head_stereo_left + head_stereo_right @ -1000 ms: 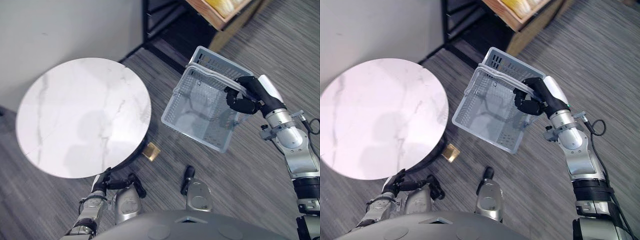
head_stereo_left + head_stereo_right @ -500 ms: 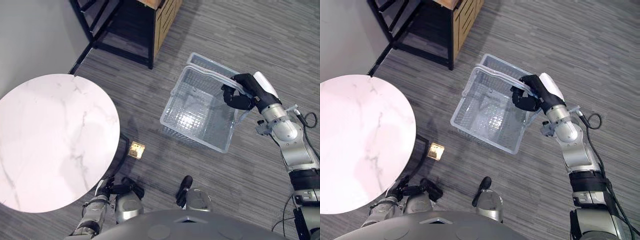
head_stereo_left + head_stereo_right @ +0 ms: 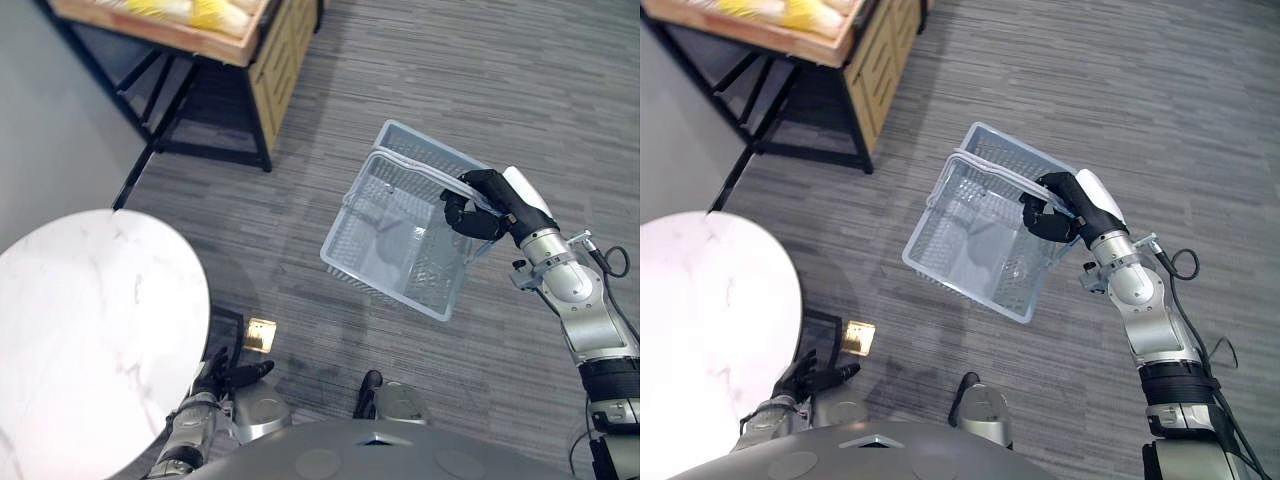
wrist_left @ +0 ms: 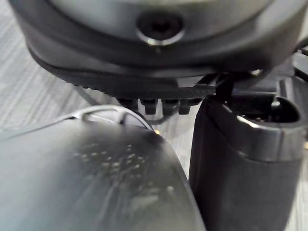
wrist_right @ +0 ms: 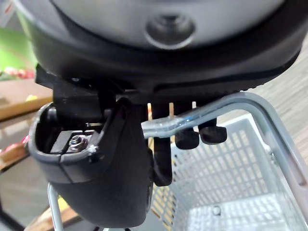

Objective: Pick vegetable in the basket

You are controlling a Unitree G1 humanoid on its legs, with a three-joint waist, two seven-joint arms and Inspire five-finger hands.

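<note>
The right hand [image 3: 478, 208] has its fingers curled tight round the grey handle [image 3: 420, 169] of the basket [image 3: 392, 248]; the wrist view shows the handle [image 5: 207, 113] passing under those fingers [image 5: 186, 137]; the basket hangs tilted above the striped floor [image 3: 480, 60], out to the robot's right; yellow produce [image 3: 215, 12] lies in a wooden crate [image 3: 268, 55] on a black stand [image 3: 160, 95] at the far left, well apart from the basket; the left hand [image 3: 222, 375] hangs low beside the round marble table [image 3: 90, 320], fingers loosely straight and holding nothing; a small brass plate [image 3: 260, 334] lies on the floor by the table's edge.
</note>
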